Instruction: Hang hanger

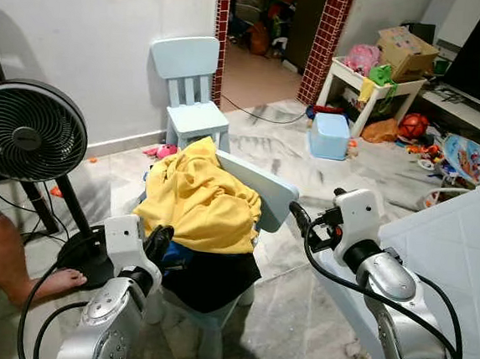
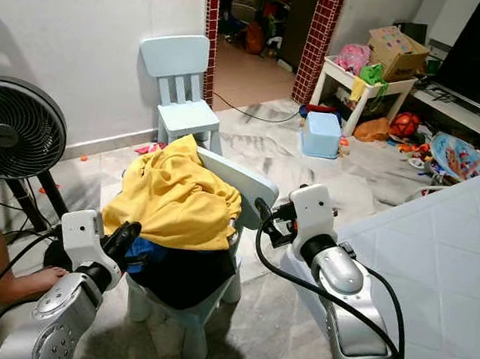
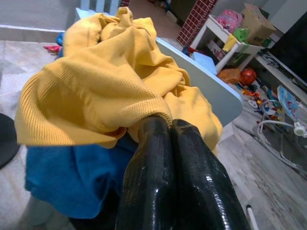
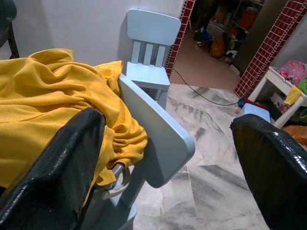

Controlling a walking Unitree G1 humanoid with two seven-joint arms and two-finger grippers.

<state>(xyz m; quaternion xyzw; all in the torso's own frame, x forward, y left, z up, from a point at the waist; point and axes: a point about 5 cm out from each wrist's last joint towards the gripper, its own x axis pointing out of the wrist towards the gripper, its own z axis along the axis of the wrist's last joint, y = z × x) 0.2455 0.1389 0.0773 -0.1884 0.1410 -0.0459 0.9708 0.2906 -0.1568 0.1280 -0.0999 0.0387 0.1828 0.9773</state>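
A yellow garment [image 1: 201,197] lies heaped on a small light-blue chair, against its backrest [image 1: 265,186]. Blue cloth [image 3: 72,172] and black cloth [image 1: 210,282] lie under it. A beige hanger hook [image 4: 117,184] curls out from beneath the yellow cloth by the backrest. My left gripper [image 1: 159,241] is shut, its tips against the yellow hem [image 3: 144,108] at the pile's near left side. My right gripper [image 1: 298,216] hangs open just right of the backrest, its two fingers [image 4: 67,158] spread wide with nothing between them.
A black floor fan [image 1: 27,131] stands at the left, with a person's leg and foot [image 1: 50,285] beside its base. A second light-blue chair [image 1: 193,91] is by the wall. A white table with a grid-patterned top stands at the right. Toys, a blue stool [image 1: 330,135] and a white table lie beyond.
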